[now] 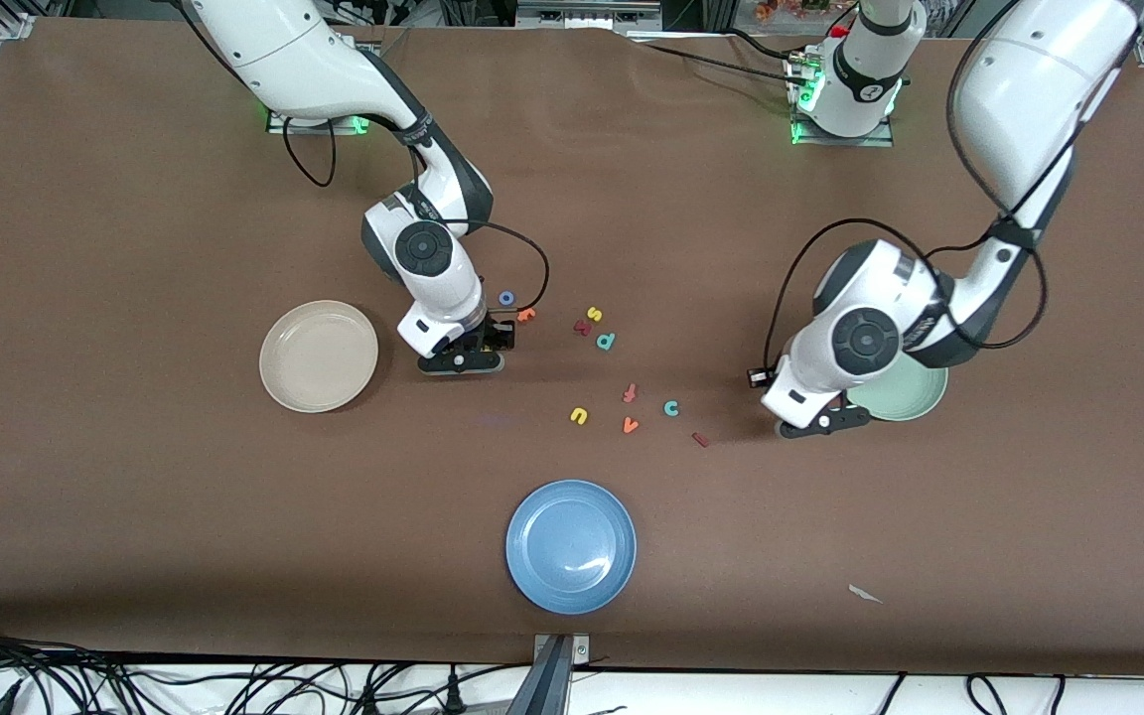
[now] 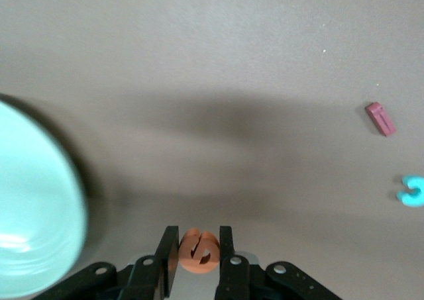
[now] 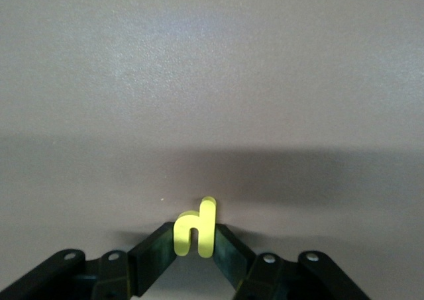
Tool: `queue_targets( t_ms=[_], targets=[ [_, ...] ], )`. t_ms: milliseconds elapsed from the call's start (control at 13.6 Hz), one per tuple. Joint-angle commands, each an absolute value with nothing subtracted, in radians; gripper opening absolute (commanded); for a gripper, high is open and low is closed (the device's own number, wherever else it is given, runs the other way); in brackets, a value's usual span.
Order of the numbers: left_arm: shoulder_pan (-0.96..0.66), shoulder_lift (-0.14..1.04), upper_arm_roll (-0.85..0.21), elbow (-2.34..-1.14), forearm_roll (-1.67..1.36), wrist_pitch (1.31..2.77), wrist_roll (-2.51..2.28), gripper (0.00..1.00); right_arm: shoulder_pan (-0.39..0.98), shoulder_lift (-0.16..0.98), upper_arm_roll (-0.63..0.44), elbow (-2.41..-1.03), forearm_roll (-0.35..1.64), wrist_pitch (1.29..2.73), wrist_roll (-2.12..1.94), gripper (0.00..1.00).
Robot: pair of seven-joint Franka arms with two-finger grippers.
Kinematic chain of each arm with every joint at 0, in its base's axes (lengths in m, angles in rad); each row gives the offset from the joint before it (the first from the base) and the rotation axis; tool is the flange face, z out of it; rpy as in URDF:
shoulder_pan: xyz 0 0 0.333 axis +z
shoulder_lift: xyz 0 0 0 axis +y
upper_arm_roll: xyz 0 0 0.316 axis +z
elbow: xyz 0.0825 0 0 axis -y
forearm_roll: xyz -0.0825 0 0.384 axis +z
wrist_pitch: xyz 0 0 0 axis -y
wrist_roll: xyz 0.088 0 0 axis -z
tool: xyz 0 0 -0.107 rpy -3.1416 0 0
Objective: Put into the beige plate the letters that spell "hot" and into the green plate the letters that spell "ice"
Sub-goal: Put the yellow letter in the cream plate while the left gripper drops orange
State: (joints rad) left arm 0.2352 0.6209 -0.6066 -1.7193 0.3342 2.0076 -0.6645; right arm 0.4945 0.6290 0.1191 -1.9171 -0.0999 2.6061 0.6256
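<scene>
Fingers (image 2: 227, 247) of my left gripper (image 2: 199, 250) are pinched on the orange e (image 2: 199, 251); it sits between the pads, and the gripper is low over the brown table (image 1: 135, 516) just beside the green plate (image 1: 915, 397), at the left arm's end. From that wrist I see the red i (image 2: 380, 118) and teal c (image 2: 413, 191) lying apart on the cloth; in the front view they rest near each other, the i (image 1: 700, 438) nearer the camera than the c (image 1: 671, 408). My right gripper (image 3: 195, 240) has closed on the yellow h (image 3: 196, 231), which stands upright between its fingers (image 3: 156, 253), over the table between the beige plate (image 1: 319, 356) and the scattered letters. All three plates look empty. The blue o (image 1: 506, 297) and orange t (image 1: 526, 315) lie just beside the right gripper (image 1: 463, 359), toward the bases. Further out I count a yellow letter (image 1: 594, 315), a dark red letter I cannot read (image 1: 581, 326), a teal p (image 1: 606, 341), a reddish f (image 1: 630, 393), a yellow u (image 1: 579, 416) and an orange v (image 1: 630, 425). A blue plate (image 1: 571, 546) sits nearest the camera.
</scene>
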Motion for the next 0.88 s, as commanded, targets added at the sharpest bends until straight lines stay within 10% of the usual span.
queue_targets(
  t_ms=[0, 735, 808],
  targets=[
    [0.359, 0.581, -0.658, -1.718, 0.304, 1.893, -0.501, 0.00, 0.494, 0.609, 0.120, -1.965, -0.121, 2.622, 0.641, 0.12],
    [0.557, 0.624, -0.650, -1.845, 0.377, 1.929, -0.198, 0.02, 0.277, 0.309, 0.115, -2.094, -0.120, 2.378, 0.211, 0.08],
    [0.555, 0.627, -0.650, -1.848, 0.377, 1.942, -0.212, 0.22, 0.231, 0.283, 0.115, -2.121, -0.118, 2.376, 0.130, 0.08]
  ],
)
